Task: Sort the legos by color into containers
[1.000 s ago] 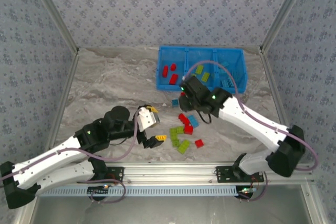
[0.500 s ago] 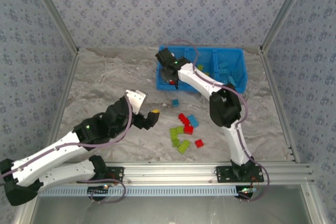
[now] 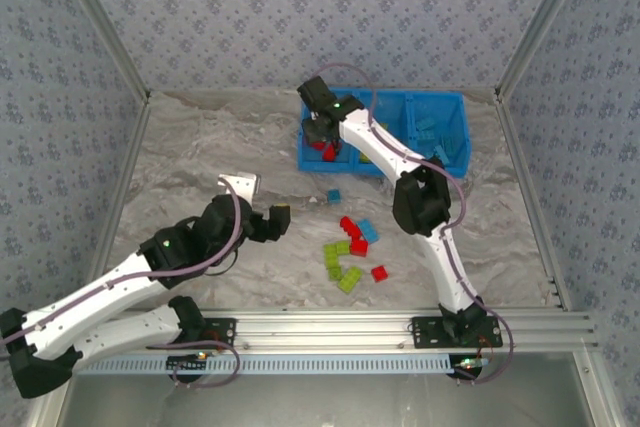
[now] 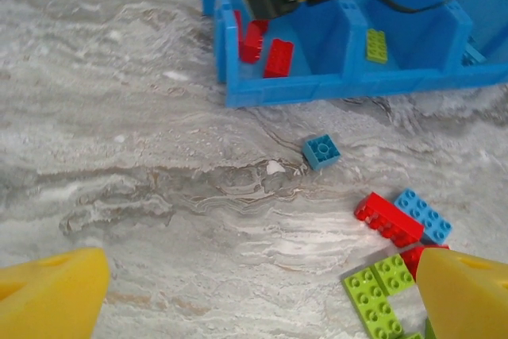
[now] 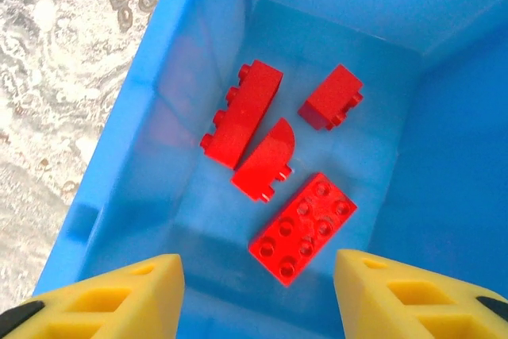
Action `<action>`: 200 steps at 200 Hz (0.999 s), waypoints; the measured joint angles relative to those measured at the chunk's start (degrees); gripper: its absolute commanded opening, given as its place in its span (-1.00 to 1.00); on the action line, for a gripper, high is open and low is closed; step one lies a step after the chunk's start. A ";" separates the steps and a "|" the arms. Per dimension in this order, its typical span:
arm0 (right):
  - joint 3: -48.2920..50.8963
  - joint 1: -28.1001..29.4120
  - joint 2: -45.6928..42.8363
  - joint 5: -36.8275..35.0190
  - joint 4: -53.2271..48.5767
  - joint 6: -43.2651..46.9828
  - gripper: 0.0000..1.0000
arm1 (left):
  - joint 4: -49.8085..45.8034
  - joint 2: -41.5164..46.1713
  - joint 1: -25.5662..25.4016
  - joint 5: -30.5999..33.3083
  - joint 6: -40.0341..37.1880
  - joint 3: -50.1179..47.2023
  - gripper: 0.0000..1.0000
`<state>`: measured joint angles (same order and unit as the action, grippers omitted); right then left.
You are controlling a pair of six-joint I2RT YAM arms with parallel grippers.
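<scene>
Four red legos (image 5: 303,228) lie in the left compartment (image 5: 214,212) of the blue bin (image 5: 119,156), their long axes mostly running lower left to upper right. The right tool (image 5: 258,299) hangs above them, fingers spread, its arm stretched up-frame. The left tool (image 4: 254,291), also spread and empty, faces loose legos (image 4: 389,220) on the surface (image 4: 143,156).

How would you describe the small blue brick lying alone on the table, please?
Start at the blue bin at the back. Just before its front wall lies the small blue brick, square and alone, apart from the mixed pile.
</scene>
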<state>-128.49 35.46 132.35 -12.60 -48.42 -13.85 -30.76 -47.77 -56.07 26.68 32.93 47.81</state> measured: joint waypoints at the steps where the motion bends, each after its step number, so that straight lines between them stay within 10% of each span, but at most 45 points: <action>1: 0.17 0.00 -0.15 0.02 -0.07 0.00 0.18 | -0.02 -0.09 0.04 0.02 0.26 0.00 0.96; 108: 44.15 7.98 -62.77 1.53 -6.95 -2.29 1.00 | -0.11 -27.61 2.47 -5.42 25.03 9.62 0.89; 200: 61.48 11.74 -81.00 3.08 -18.95 -16.87 1.00 | 5.11 -59.43 5.40 -15.04 27.06 29.55 0.74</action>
<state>-67.00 47.20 51.35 -9.52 -67.37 -30.72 -25.65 -107.20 -50.68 11.64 59.99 77.36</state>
